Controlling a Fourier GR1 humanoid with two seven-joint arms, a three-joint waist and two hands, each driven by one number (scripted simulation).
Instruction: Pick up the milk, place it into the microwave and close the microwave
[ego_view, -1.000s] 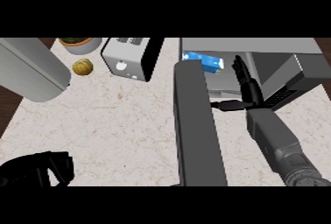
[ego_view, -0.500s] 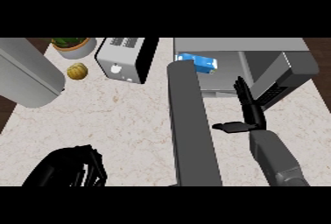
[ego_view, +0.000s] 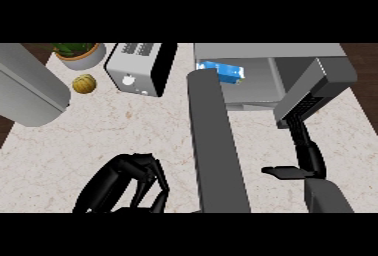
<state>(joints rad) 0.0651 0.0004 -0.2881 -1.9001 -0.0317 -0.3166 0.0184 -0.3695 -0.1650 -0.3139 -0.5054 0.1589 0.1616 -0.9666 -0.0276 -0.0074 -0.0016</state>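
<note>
In the head view, the milk (ego_view: 221, 71) already sits inside the microwave (ego_view: 266, 52), at the far left of its open box, lying on its side as far as I can tell. So what is left is the door (ego_view: 214, 150). It stands wide open, and its long side runs straight from far to near, down the middle of the counter (ego_view: 111, 130). Its far end joins the microwave just beside the milk, and its near end is close to the robot. The right hand (ego_view: 308, 157) is on the right of the door, well apart from it, with its fingers straight and pointing far and its thumb sticking out to the left. It holds nothing. The left hand (ego_view: 122, 182) is on the left of the door, near the door's near end, with its fingers bent in and nothing in them. I think the door has to swing to the right to shut, so the push should come from the left side. The left hand looks better placed for that. The right hand seems to be in the way of the swing and may need to move out first.
</note>
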